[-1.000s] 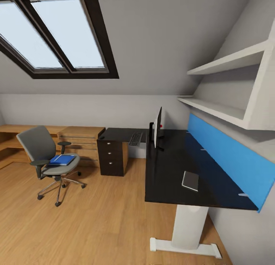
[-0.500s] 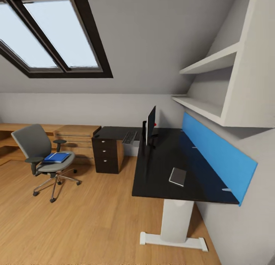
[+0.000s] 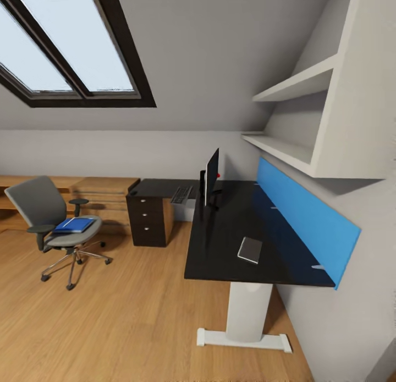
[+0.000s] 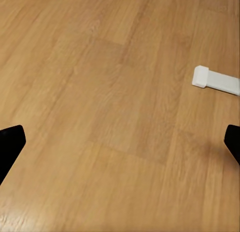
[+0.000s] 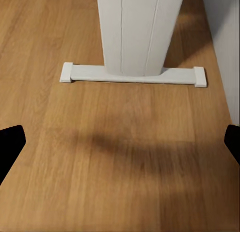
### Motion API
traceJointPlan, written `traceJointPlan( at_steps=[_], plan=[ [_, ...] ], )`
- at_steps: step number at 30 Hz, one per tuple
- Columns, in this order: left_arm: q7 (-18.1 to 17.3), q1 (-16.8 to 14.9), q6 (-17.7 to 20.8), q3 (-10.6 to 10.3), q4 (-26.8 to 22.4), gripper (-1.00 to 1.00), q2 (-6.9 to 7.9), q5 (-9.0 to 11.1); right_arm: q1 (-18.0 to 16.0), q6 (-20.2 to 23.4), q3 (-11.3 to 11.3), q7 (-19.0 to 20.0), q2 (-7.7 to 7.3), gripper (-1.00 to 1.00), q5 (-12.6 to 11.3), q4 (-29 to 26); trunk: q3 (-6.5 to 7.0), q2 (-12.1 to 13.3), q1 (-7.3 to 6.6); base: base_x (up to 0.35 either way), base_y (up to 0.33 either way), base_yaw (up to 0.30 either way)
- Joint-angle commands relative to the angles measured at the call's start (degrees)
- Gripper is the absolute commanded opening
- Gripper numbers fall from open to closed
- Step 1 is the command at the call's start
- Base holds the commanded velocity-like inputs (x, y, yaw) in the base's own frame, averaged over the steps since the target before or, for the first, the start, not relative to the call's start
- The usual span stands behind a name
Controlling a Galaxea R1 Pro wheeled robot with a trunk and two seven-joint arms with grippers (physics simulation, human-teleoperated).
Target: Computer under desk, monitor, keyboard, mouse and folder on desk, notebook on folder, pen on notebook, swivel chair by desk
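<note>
The black-topped desk stands on its white pedestal along the right wall. On it are the monitor, seen edge-on, the keyboard on the far wing, a small black mouse over the drawers, and the greyish notebook near the front. At the left, apart from the desk, is the swivel chair, its seat bearing the blue folder with a thin pale pen across it. The computer is out of view. My left gripper and right gripper are open above the floor.
A black drawer unit holds up the desk's far wing, with low wooden shelving to its left. White wall shelves and a blue panel run above the desk. The pedestal's foot lies on the wooden floor.
The whole head view has shifted, with desk and chair sliding left in the picture, so the camera has moved. Nothing in the room has moved.
</note>
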Motion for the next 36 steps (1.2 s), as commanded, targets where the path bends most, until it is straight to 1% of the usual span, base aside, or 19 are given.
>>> traceJointPlan(
  at_steps=[1, 12, 24, 36],
  plan=[
    [0.2, 0.0, -0.2, 0.0, 0.0, 1.0, -0.02, 0.1, -0.1, -0.2, -0.5, 0.1, -0.02, 1.0, 0.4, 0.1, -0.18, -0.1, 0.01, -0.001, -0.002, -0.131],
    [0.2, 0.0, -0.1, -0.1, 0.0, 1.0, -0.06, 0.1, -0.1, -0.2, -0.5, 0.1, -0.05, 1.0, 0.4, 0.1, -0.94, -0.1, 0.01, 0.0, -0.001, -0.172],
    [0.1, 0.0, -0.1, -0.1, 0.0, 1.0, -0.09, 0.1, -0.1, -0.2, -0.5, 0.1, -0.05, 1.0, 0.4, 0.1, -0.86, -0.1, 0.01, 0.0, 0.0, -0.214],
    [0.1, -0.1, -0.1, -0.1, 0.0, 1.0, -0.1, 0.0, -0.1, -0.3, -0.4, 0.1, -0.05, 1.0, 0.4, 0.1, -0.78, -0.1, 0.01, 0.0, 0.0, -0.048]
  ],
)
